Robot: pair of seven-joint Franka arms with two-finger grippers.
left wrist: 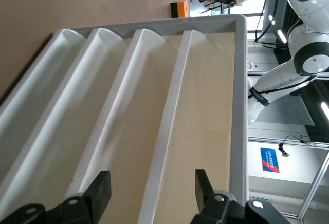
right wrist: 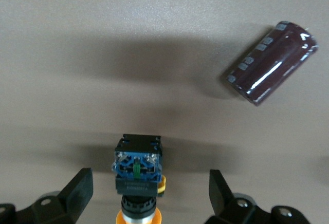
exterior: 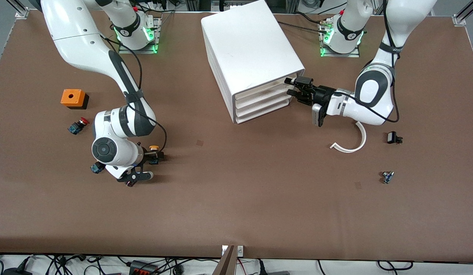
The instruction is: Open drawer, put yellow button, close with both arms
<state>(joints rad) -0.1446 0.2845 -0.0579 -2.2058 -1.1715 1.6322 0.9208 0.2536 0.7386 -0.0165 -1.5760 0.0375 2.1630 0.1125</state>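
The left gripper (exterior: 294,87) sits at the cabinet's (exterior: 248,49) front, fingers (left wrist: 103,188) apart around the top drawer's (left wrist: 200,126) edge, not clamped. Toward the right arm's end of the table, the right gripper (exterior: 154,156) hangs wide open over the yellow button (right wrist: 138,183) lying on the table (exterior: 236,198).

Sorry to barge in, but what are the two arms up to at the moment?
The left gripper is at the cabinet, its open fingers straddling the front edge of the top drawer, which is not yet pulled out. The right gripper sits low over the table, open around the yellow button, which still lies on the table.
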